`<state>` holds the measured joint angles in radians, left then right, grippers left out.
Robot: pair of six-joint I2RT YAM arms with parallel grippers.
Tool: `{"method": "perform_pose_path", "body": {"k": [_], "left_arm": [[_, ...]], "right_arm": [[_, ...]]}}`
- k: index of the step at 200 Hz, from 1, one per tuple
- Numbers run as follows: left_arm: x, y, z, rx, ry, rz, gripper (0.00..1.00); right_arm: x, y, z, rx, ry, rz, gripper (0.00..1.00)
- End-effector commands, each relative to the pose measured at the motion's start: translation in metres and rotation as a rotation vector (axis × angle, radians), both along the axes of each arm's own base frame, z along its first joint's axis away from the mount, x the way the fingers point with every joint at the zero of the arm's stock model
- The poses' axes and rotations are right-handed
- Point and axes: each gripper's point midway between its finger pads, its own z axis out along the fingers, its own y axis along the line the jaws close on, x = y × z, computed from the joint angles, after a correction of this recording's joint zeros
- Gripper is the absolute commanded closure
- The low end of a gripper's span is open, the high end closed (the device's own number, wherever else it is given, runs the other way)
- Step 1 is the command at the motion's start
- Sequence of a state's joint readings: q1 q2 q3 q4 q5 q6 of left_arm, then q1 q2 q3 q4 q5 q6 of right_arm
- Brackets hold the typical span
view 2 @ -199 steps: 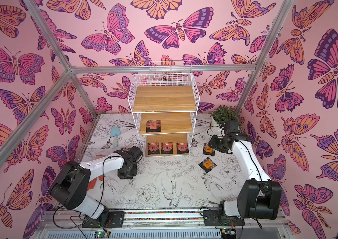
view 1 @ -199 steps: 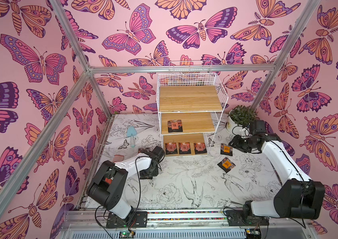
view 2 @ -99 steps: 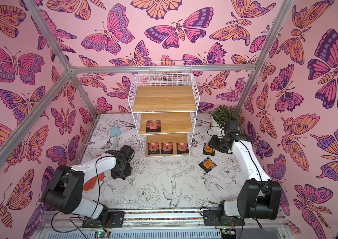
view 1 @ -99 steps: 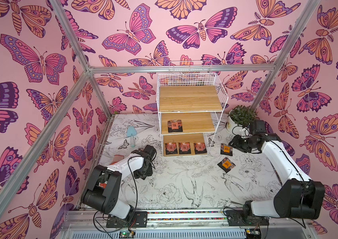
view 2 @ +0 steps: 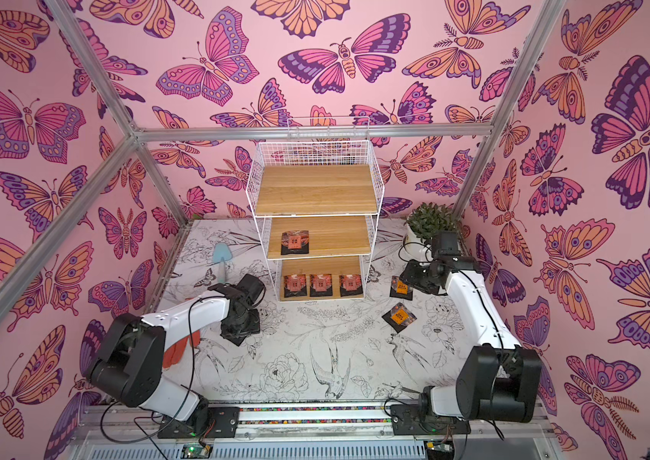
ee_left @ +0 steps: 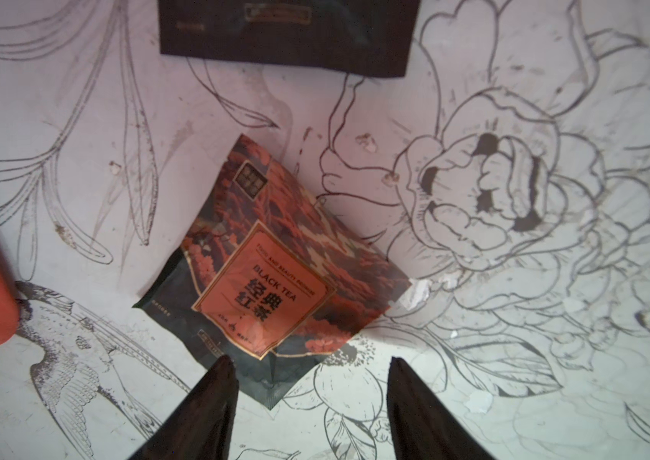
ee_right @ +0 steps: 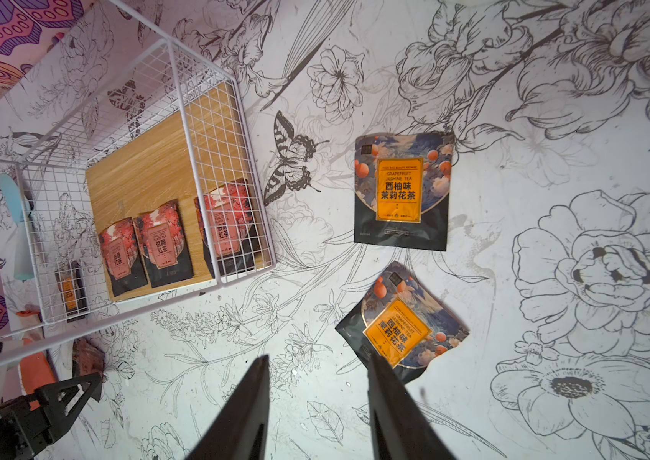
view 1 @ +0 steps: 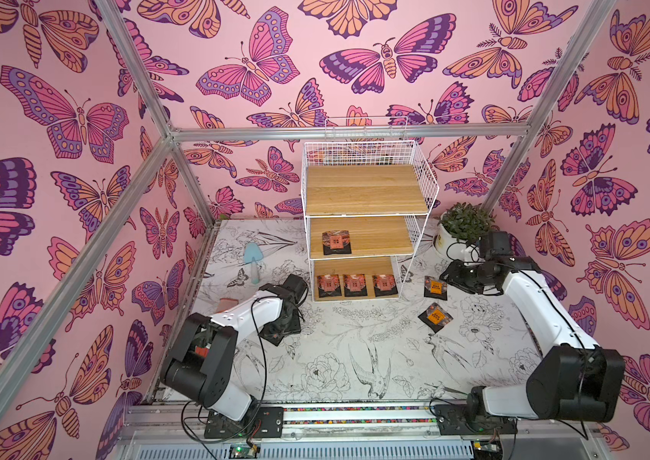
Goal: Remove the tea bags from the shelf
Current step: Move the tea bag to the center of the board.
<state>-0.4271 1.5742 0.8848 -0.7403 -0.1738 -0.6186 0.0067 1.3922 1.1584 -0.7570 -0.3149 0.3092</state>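
Far left, on the printed mat (view 1: pixel 355 350): an orange glove (view 2: pixel 179 350) partly under the left arm, and a pale blue trowel (view 1: pixel 252 259) further back. Then the left gripper (ee_left: pixel 309 362), low over the mat, jaws spread wide apart. Grips nothing. Below it in the left wrist view, a black-tea sachet (ee_left: pixel 271 263), flat on the mat, label up, turned at an angle, one corner reaching between the fingertips (ee_left: pixel 215 390). Just beyond it, a second dark sachet (ee_left: pixel 283 36), cut off by the picture's edge.

Against the back wall, the shelf (view 1: pixel 425 175). On its middle board, a single reddish sachet (view 1: pixel 337 242) near the left end. On the bottom board, three reddish sachets (view 1: pixel 355 284) side by side along the front edge.

Right of the shelf, on the mat, a square-on orange sachet (view 1: pixel 435 287), and nearer the front a rotated orange sachet (view 1: pixel 436 316). Just beside the former, the right gripper (ee_right: pixel 317 358), above the mat, jaws partly apart with only mat showing between them. Holds nothing. Far right, in the back corner, a potted plant (view 1: pixel 462 223).
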Motion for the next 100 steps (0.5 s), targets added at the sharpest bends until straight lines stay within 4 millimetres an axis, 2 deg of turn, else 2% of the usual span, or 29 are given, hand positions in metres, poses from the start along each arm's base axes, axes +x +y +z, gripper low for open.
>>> {"method": "perform_pose_path", "body": {"k": [1, 100], "left_arm": [[0.001, 0.004, -0.001, 0.042, 0.017, -0.012, 0.36], [0.008, 0.023, -0.012, 0.100, 0.042, 0.032, 0.35]], "right_arm": [[0.001, -0.003, 0.012, -0.005, -0.022, 0.001, 0.55], [0.001, -0.004, 0.012, -0.011, -0.022, 0.000, 0.55]]}}
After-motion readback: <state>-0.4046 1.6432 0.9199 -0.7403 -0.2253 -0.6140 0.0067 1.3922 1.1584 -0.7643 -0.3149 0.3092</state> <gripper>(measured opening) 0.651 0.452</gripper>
